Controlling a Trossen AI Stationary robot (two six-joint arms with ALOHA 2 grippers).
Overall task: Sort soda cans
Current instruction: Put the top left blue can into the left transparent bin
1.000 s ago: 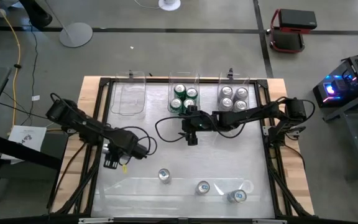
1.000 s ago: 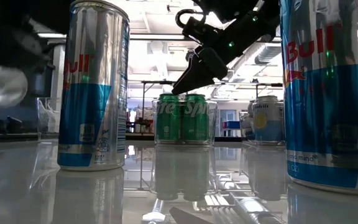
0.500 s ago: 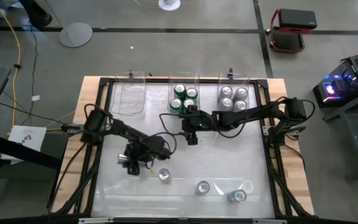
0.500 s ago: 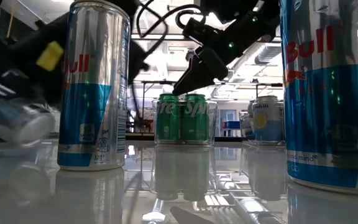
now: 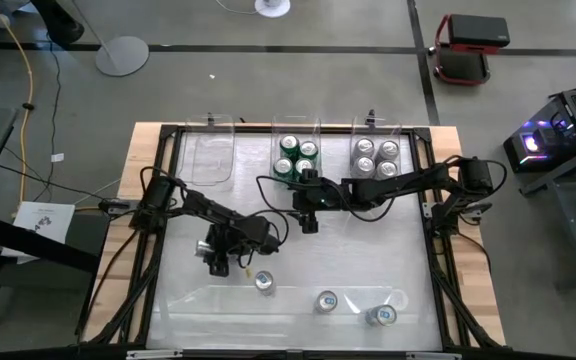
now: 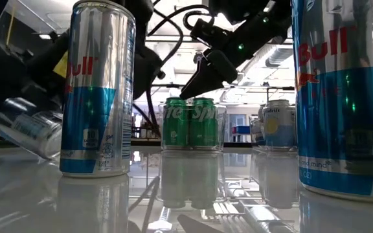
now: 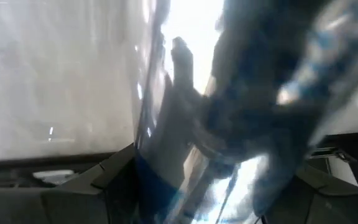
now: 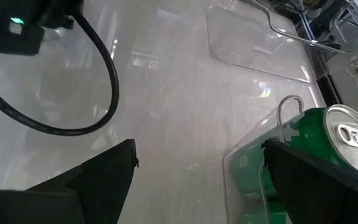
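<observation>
My left gripper [image 5: 217,262] is at the table's left middle, low over the top, shut on a silver and blue soda can [image 6: 26,128] that fills the left wrist view [image 7: 229,106]. Three more silver and blue soda cans stand upright near the front edge [image 5: 264,283] [image 5: 327,300] [image 5: 382,316]. Green soda cans [image 5: 296,158] fill the middle clear bin and silver soda cans [image 5: 376,158] the right one. My right gripper [image 5: 308,222] hangs open above the table just in front of the green cans [image 8: 347,137]. My left gripper pinches the can's body [image 7: 160,155] between its two fingers, coming slanting down from the table's left side. The can lies tilted in the hold, close over the table [image 6: 44,145]. I cannot tell whether its lower end touches the top.
An empty clear bin [image 5: 208,158] stands at the far left of the bin row. A black frame [image 5: 168,200] runs round the white table top. Cables loop from both arms over the middle of the table. The nearest standing can [image 6: 99,90] is just right of the held one.
My left gripper has swung from the table's left edge toward the right and gone down, carrying the can with it. The can now shows tilted close over the table beside the nearest standing can.
</observation>
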